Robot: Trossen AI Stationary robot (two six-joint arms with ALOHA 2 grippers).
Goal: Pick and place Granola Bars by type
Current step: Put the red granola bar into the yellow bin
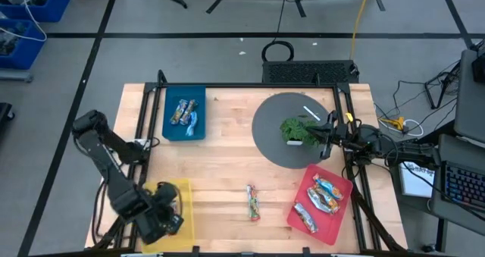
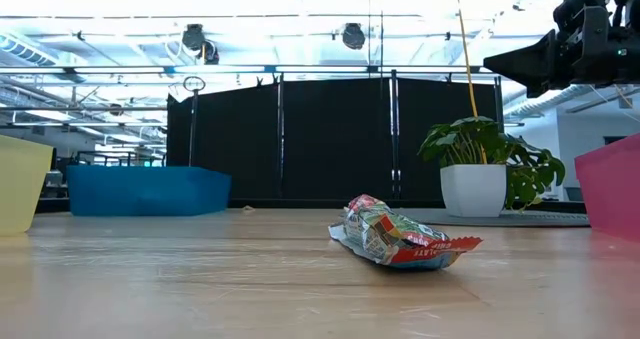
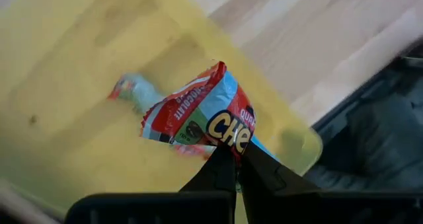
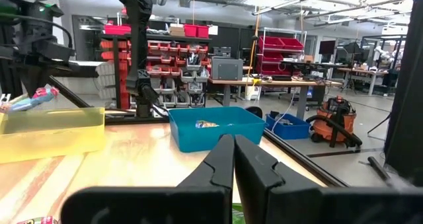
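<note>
Two dark fingers of the left gripper (image 3: 234, 159) are pinching the end of a red-green bar (image 3: 201, 112) and holding it just over the yellow tray (image 1: 184, 204). To do this step well, the arm should be lowering the bar well inside the tray walls before letting go, so it is not tipping over the edge. Something pale and blurry may be lying in the tray already, maybe another bar. One more red-green bar (image 1: 252, 202) is lying on the table (image 1: 227, 166). Over by the green plant (image 1: 300, 130), the right gripper (image 4: 234, 159) is waiting, fingers pressed together and holding nothing.
</note>
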